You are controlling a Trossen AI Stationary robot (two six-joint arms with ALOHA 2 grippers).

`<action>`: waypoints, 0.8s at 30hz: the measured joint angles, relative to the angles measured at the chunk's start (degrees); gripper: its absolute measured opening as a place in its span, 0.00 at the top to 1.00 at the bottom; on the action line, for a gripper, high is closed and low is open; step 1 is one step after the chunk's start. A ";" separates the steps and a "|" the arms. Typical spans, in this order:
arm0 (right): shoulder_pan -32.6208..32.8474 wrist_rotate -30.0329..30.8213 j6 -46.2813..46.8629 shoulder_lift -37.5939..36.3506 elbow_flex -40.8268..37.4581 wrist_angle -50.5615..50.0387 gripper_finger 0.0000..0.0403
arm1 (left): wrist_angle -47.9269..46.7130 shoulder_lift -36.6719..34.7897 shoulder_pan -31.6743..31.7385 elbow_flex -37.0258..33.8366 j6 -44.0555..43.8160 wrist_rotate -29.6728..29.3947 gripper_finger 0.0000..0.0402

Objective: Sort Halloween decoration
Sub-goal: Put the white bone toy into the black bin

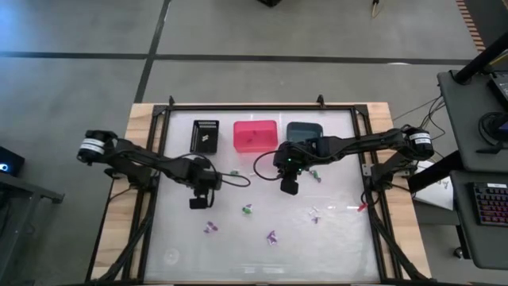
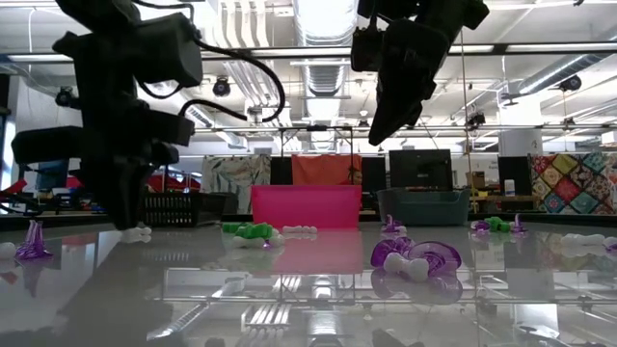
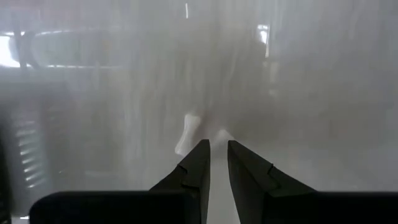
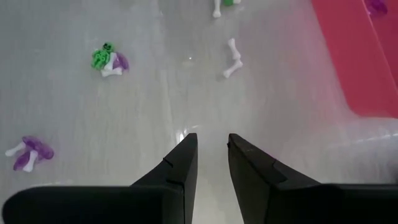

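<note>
Small green, purple and white trinkets lie scattered on the table: a purple one (image 1: 210, 228), another purple one (image 1: 271, 237), a green-and-white one (image 1: 248, 210) and a green one (image 1: 235, 172). My left gripper (image 1: 197, 203) is low at the table (image 2: 125, 224), its fingers shut to a slit (image 3: 217, 149). A white bone (image 3: 186, 134) lies just beside one fingertip. My right gripper (image 1: 289, 188) hangs above the table (image 2: 378, 130) in front of the pink bin. It is open by a narrow gap (image 4: 211, 143) with nothing between the fingers. Ahead of it lie a white bone (image 4: 232, 57) and a green skull cluster (image 4: 107, 59). My left gripper points down at the table with the white bone (image 3: 181, 146) right beside the outer side of one fingertip (image 3: 200, 152). I cannot tell whether it touches the bone. A white piece shows at the gap between its fingertips.
Three bins stand in a row at the far side: black (image 1: 205, 136), pink (image 1: 255, 135) and teal (image 1: 303, 133). A purple piece (image 4: 376, 6) lies in the pink bin. More trinkets lie near the right side (image 1: 315, 214). Cables run along both arms.
</note>
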 joint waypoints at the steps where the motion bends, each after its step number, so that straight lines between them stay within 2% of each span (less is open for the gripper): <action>1: 0.00 -0.02 0.02 0.00 0.00 0.00 0.80 | 0.01 0.26 0.00 0.02 0.00 0.01 0.90; 9: 0.00 -0.01 0.04 0.00 0.00 0.00 0.82 | 0.33 1.90 -0.02 0.11 0.37 0.06 0.90; 17: 0.00 -0.02 0.04 0.00 0.00 0.04 0.81 | 0.43 2.72 -0.02 0.22 0.43 0.01 0.86; 20: 0.00 -0.02 0.04 0.00 0.00 0.03 0.80 | 0.45 2.70 -0.04 0.22 0.53 0.09 0.88; 24: 0.00 -0.02 0.00 0.00 0.00 0.02 0.80 | 0.38 2.68 -0.07 0.35 1.03 0.80 0.96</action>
